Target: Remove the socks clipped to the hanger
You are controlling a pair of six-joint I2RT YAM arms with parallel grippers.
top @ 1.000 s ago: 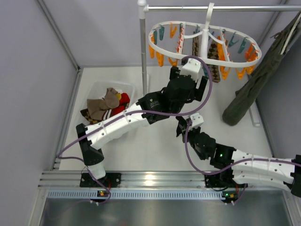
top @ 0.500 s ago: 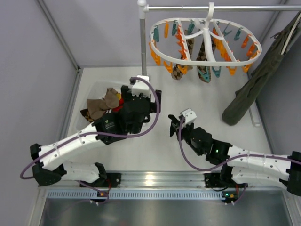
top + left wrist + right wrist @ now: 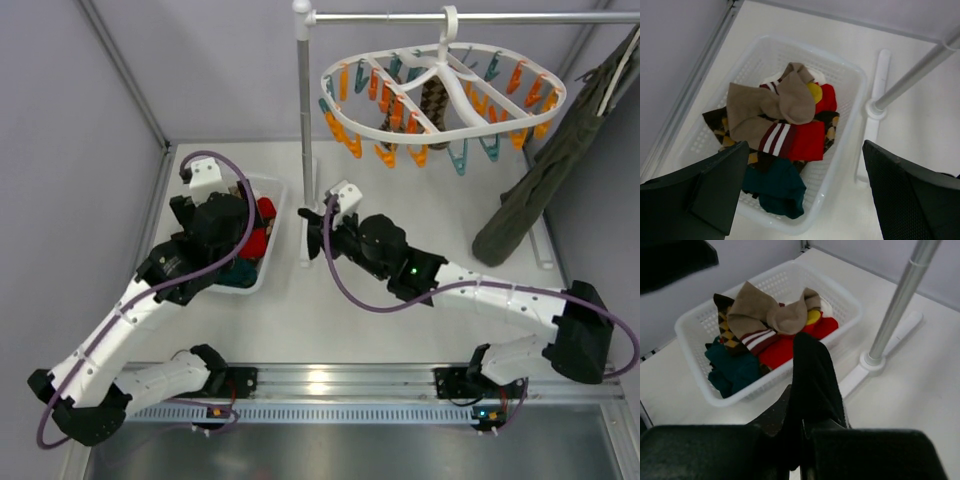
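Observation:
The white oval hanger (image 3: pixel 440 85) hangs from the rail with orange and teal clips, and two brown argyle socks are still clipped under its middle. Other socks lie in the white basket (image 3: pixel 850 130): tan ones with striped cuffs (image 3: pixel 765 107), a red one (image 3: pixel 807 140), a teal one (image 3: pixel 777 187). My left gripper (image 3: pixel 805 200) hovers open over the basket's near corner with nothing between its fingers. To the right of the basket, my right gripper (image 3: pixel 805 405) is shut on a black, soft-edged piece that looks like a sock (image 3: pixel 815 365).
The grey pole (image 3: pixel 303 130) rises between the basket and the right arm, and its white foot (image 3: pixel 875 100) lies on the table beside the basket. A long olive garment (image 3: pixel 540 180) hangs at the right. The grey wall and floor rail (image 3: pixel 150 220) run close to the basket's left.
The left arm swung from the hanger down to the basket and its jaws stayed wide open. The right arm moved left toward the basket, still shut. The hanger turned and swung.

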